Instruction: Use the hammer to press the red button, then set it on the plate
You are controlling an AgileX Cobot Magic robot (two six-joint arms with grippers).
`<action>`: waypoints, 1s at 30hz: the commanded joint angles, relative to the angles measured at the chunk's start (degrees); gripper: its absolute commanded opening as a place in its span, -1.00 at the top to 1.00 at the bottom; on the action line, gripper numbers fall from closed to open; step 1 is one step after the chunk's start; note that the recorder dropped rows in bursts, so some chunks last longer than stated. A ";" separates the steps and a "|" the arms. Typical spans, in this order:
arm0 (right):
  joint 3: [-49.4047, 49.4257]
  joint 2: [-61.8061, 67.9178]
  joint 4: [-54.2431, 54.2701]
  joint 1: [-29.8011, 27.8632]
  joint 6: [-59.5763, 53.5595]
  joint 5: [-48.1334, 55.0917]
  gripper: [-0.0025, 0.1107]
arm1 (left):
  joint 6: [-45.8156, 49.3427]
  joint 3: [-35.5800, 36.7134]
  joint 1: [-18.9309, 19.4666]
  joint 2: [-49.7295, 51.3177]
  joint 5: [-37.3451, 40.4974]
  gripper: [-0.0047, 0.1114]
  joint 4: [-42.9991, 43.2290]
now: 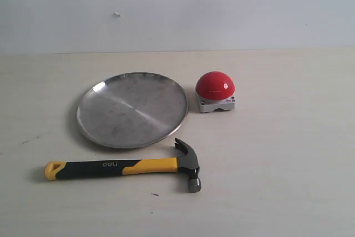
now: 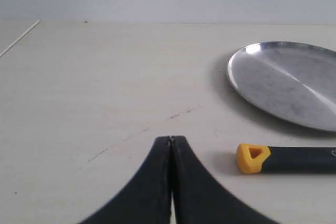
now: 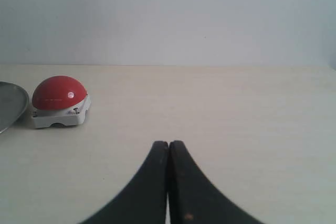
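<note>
I see the claw hammer (image 1: pixel 125 166) flat on the tabletop (image 1: pixel 277 165), just beside the plate (image 1: pixel 133 109), with the red button (image 1: pixel 215 85) by the plate's rim. Only my wrist views show the left hand (image 2: pixel 171 139) and right hand (image 3: pixel 168 143), both pinched closed and empty.

L gripper (image 2: pixel 171 139): two matte black fingers, smooth & curved, wide at base, narrowing to thin tips, w/ a tiny pale fleck at the tip. R gripper (image 3: pixel 168 143): same black curved pair, small brown speck on one finger.
</note>
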 commanded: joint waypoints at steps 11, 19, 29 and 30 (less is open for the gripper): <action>0.32 -0.26 0.04 -0.41 -0.02 -0.38 0.96 | -0.22 -0.20 -0.13 -0.32 -0.74 0.92 -0.29; 0.32 -0.26 0.04 -0.41 -0.02 -0.38 0.96 | -0.12 -0.20 -0.13 -0.32 -0.91 0.92 0.12; 0.32 -0.26 0.04 -0.41 -0.02 -0.38 0.96 | 0.13 -0.20 -0.13 -0.32 -12.51 0.92 -14.31; 0.32 -0.26 0.04 -0.41 -0.02 -0.38 0.96 | -0.81 -0.20 -0.13 -0.32 -14.48 0.92 -14.83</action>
